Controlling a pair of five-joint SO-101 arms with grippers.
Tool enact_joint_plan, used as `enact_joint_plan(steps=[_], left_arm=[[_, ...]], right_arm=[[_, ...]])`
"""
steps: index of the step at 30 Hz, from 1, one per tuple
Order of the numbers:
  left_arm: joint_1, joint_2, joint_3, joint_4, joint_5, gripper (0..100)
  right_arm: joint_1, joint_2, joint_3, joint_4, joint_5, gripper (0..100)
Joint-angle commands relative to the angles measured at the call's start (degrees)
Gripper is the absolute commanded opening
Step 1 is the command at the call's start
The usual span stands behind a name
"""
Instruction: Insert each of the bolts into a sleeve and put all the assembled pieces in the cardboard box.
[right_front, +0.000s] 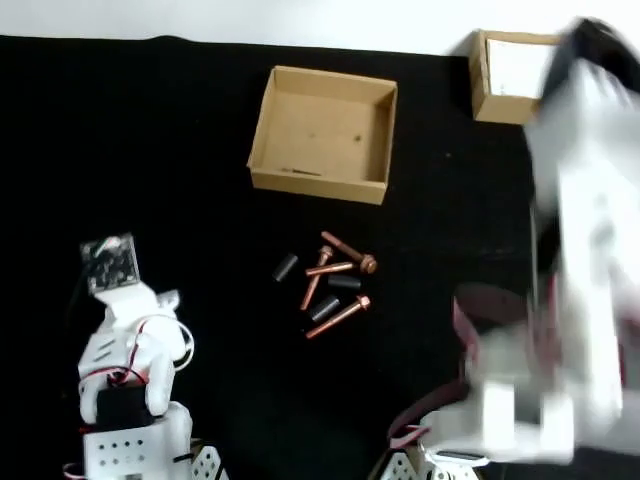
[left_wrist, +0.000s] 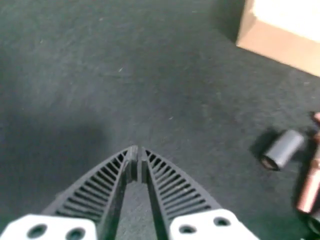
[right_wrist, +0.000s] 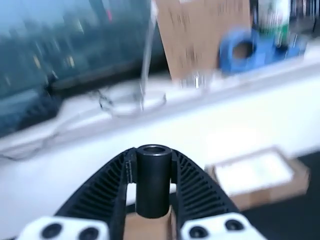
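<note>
The open cardboard box (right_front: 320, 135) stands at the table's back middle. Several copper bolts (right_front: 338, 316) and three black sleeves (right_front: 286, 267) lie loose in front of it. My left gripper (left_wrist: 135, 154) is shut with nothing in it, low over bare cloth to the left of that pile; a sleeve (left_wrist: 282, 148) and a bolt (left_wrist: 312, 186) lie off to its side. In the high view this left gripper (right_front: 108, 262) is at the lower left. My right gripper (right_wrist: 152, 162) is shut on a black sleeve (right_wrist: 152, 182), held upright and high. The right arm (right_front: 580, 250) is raised at the right.
A smaller open cardboard box (right_front: 505, 62) sits at the back right corner, also seen below the right gripper as the small box (right_wrist: 255, 175). Black cloth (right_front: 150, 150) covers the table. A corner of the cardboard box (left_wrist: 285, 35) shows beyond the left gripper.
</note>
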Motion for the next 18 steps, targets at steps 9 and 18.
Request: enact_joint_plan(steps=[9,18], left_arm=[[17.9,50.2,-48.0,13.9,-3.8,5],[27.7,85.1,-86.5,32.4,-24.4,5]], right_arm=[[1.8,-45.5,58.9,0.3,1.2,0.6],[29.0,-75.8,111.1,-18.9,5.4,0.6]])
